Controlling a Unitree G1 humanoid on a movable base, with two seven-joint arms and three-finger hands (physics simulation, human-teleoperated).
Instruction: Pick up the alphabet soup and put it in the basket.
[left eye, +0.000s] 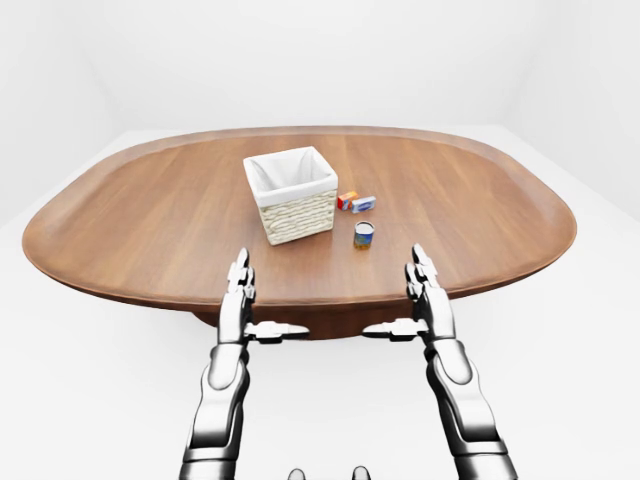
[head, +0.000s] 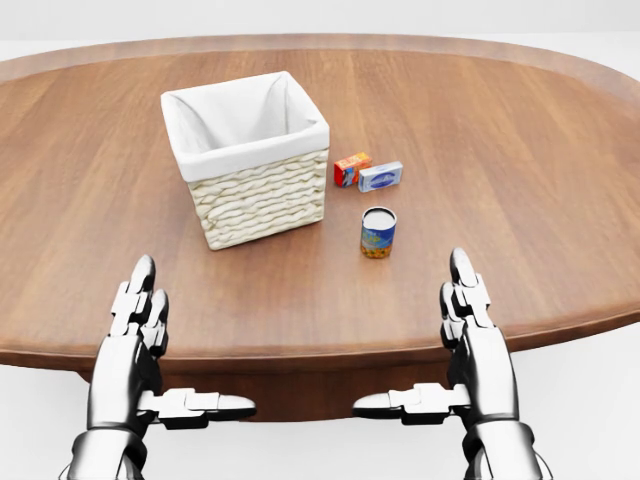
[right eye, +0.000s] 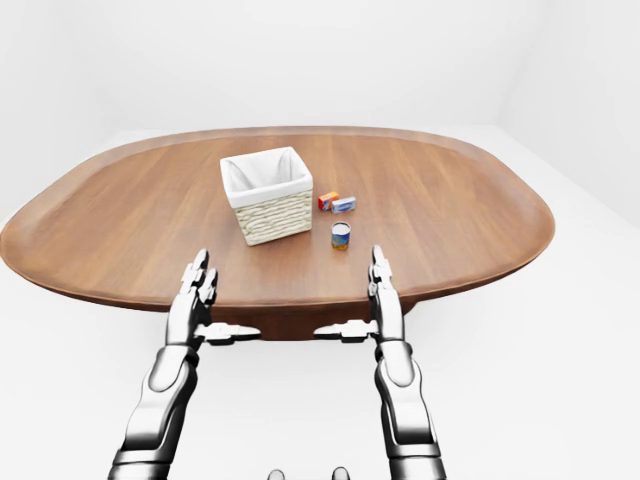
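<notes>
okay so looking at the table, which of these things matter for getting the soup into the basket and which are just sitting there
Matter: alphabet soup can, upright; basket, left of it; right hand and left hand, both open.
Just lying about: orange box; blue-and-white box; table.

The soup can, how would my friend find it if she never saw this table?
Start at the white-lined wicker basket on the wooden table. In the head view, look right of it and lower, nearer the robot, to the soup can. It is the only round, upright thing; the two small boxes above it lie flat.
</notes>
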